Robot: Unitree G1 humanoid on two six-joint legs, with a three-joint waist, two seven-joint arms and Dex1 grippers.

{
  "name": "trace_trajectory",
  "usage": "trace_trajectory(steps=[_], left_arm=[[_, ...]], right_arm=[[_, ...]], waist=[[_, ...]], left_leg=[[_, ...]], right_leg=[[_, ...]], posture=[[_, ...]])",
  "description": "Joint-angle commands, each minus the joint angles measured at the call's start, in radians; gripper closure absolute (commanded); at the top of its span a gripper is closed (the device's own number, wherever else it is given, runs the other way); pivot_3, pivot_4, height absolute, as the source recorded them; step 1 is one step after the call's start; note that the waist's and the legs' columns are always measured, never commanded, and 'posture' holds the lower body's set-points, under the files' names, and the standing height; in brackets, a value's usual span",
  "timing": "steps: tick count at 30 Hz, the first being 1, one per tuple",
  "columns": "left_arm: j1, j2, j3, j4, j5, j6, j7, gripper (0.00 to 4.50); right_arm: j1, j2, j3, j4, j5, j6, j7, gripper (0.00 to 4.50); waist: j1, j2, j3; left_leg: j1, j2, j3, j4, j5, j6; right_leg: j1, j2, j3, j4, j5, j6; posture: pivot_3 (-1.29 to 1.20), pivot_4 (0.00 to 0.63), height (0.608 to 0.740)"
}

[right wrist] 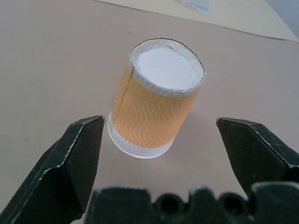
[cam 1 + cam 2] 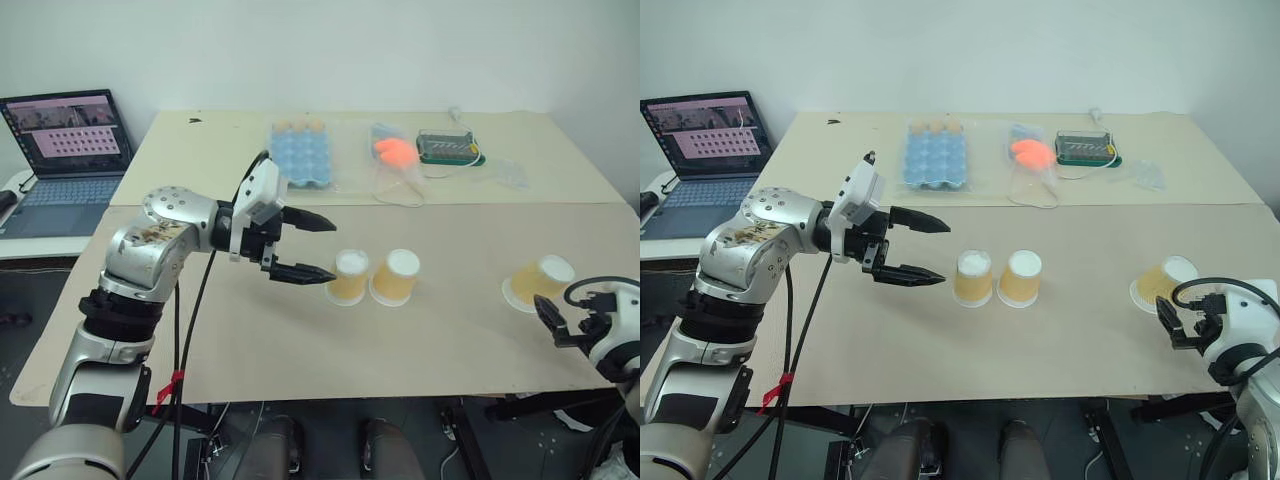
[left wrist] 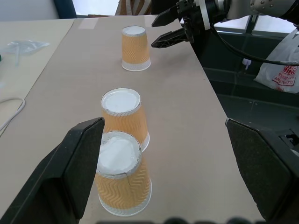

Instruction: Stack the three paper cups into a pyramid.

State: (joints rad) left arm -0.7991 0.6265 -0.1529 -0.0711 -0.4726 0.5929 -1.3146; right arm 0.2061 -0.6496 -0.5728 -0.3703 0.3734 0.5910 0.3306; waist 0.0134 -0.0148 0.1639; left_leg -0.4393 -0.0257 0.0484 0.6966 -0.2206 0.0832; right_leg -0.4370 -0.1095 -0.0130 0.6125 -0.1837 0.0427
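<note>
Right claw (image 1: pixel 159 140) wide, third cup (image 1: pixel 156 100) dead ahead untouched; an off-centre close tips it; left claw (image 2: pixel 312 248) wide beside base pair (image 2: pixel 375 277).

Table (image 2: pixel 300 350) with three paper cups (image 2: pixel 395 278)

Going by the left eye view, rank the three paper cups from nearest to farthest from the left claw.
1. The nearer cup of the pair, upside down just beyond the left claw, whose fingers stand open.
2. Its neighbour, beside it on the far side.
3. The lone cup, far off by the right claw.
</note>
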Motion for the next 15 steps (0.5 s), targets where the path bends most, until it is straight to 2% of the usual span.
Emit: trace_trajectory(steps=[1, 15], left_arm=[[-0.007, 0.011, 0.019, -0.036, -0.013, 0.001, 0.010, 0.08], [-0.010, 0.005, 0.019, -0.040, -0.020, 0.008, 0.038, 0.08]], right_arm=[[-0.039, 0.002, -0.016, 0.011, -0.016, -0.028, -0.011, 0.00], [-0.262, 0.039, 0.016, 0.224, -0.003, -0.009, -0.039, 0.00]], waist=[[-0.001, 0.000, 0.000], [0.000, 0.000, 0.000]], left_leg=[[0.000, 0.000, 0.000, 0.000, 0.000, 0.000], [0.000, 0.000, 0.001, 0.000, 0.000, 0.000]], right_leg=[[0.000, 0.000, 0.000, 0.000, 0.000, 0.000], [0.000, 0.000, 0.001, 0.000, 0.003, 0.004]], posture=[[0.00, 0.150, 0.716], [0.00, 0.150, 0.716]])
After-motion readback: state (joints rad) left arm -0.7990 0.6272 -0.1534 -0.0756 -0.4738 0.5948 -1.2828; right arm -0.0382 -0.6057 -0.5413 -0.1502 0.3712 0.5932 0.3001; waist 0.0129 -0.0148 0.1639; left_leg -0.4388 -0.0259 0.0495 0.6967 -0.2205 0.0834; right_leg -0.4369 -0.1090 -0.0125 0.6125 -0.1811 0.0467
